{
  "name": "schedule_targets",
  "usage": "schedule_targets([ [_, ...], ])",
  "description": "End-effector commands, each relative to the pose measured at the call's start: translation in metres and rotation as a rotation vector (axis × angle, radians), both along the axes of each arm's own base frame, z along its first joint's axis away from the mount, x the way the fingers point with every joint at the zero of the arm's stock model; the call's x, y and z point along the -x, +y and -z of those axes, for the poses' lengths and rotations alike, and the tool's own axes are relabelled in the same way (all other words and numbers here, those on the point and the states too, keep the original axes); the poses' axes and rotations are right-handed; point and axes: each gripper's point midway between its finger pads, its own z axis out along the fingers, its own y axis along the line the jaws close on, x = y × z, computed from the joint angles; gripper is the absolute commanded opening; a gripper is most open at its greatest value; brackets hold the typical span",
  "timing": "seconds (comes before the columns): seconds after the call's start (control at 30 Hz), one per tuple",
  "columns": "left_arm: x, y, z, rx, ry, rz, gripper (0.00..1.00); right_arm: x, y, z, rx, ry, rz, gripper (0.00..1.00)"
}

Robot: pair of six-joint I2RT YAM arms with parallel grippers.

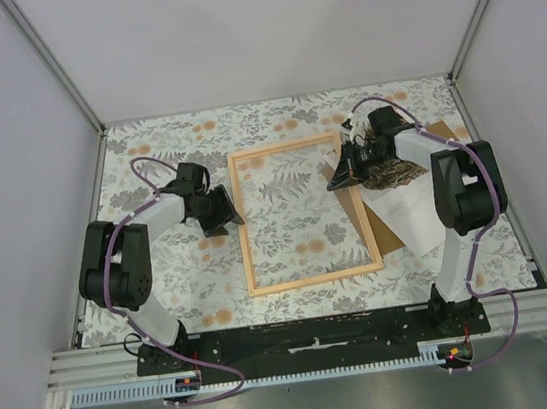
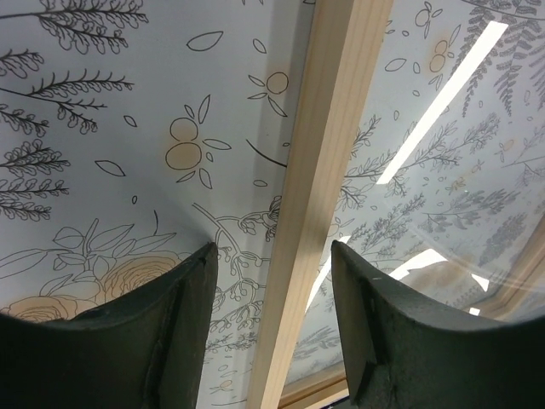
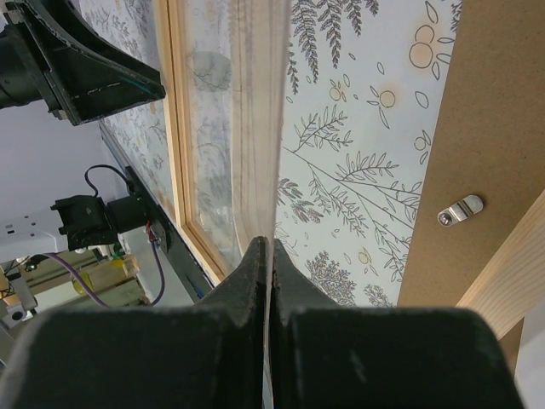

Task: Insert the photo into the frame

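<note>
top external: right gripper [image 1: 339, 180] pinches photo [image 1: 393, 177] at frame [image 1: 242, 229] edge.

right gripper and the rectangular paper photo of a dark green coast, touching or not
Touching. Right wrist view: the right gripper has its jaws shut on the rectangular paper photo, seen edge-on.

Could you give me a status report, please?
Left fingers open, straddling the frame's left rail. Right fingers shut on the photo, near the right rail. Photo not yet in; nothing seen blocking.
</note>
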Motion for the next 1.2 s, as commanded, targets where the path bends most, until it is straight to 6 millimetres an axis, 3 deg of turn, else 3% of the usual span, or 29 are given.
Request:
schedule_targets([
  [0.0,0.001,-0.008,-0.003,0.036,-0.002,0.002,0.61,0.003,0.004,-0.001,-0.001,0.005,-0.011,0.0],
  [0.2,0.003,-0.009,-0.001,0.029,0.003,0.014,0.57,0.003,0.004,0.0,0.0,0.006,-0.009,0.0],
  [0.43,0.004,-0.016,0.002,0.039,0.014,0.033,0.39,0.003,0.005,0.0,0.003,0.005,-0.01,0.0],
  [0.67,0.003,-0.02,0.007,0.048,0.028,0.045,0.32,0.003,0.006,0.001,0.003,0.008,-0.012,0.0],
  [0.87,0.004,-0.015,0.013,0.014,0.037,0.033,0.18,0.004,0.005,0.002,0.007,0.011,-0.01,0.0],
  [1.17,0.002,-0.013,0.016,0.003,0.045,0.024,0.13,0.009,0.002,0.005,0.028,0.027,-0.003,0.0],
])
